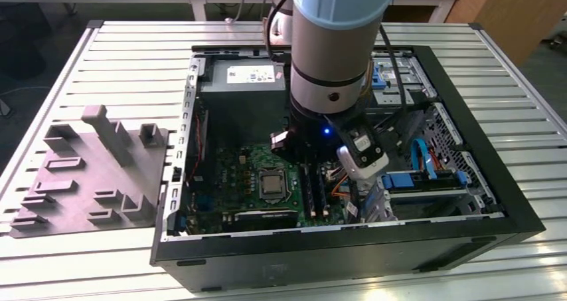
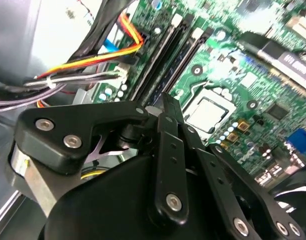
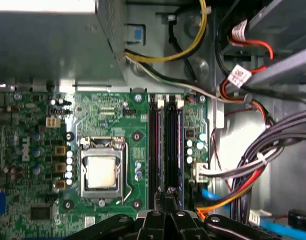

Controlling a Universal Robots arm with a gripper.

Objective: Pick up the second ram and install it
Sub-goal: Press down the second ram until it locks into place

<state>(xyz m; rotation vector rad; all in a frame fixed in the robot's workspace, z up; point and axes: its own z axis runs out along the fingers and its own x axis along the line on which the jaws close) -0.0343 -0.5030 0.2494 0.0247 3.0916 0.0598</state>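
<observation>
My gripper (image 1: 307, 169) reaches down into the open computer case (image 1: 496, 201), over the black memory slots (image 1: 313, 187) of the green motherboard (image 1: 239, 175). In both wrist views its fingers are closed together, tips (image 2: 165, 102) over the near end of the slots (image 3: 165, 145). In the second wrist view a thin dark blue stick, the second ram (image 2: 172, 66), stands edge-on in a slot and runs away from the fingertips. I cannot tell whether the tips touch it. The gripper (image 3: 169, 194) has nothing else between its fingers.
The silver processor socket (image 3: 100, 172) lies beside the slots. Bundled cables (image 3: 263, 165) crowd the other side. The power supply (image 1: 243, 78) and a drive cage with blue clips (image 1: 416, 181) fill the case. A grey parts fixture (image 1: 89, 175) rests on the slatted table at the exterior view's left.
</observation>
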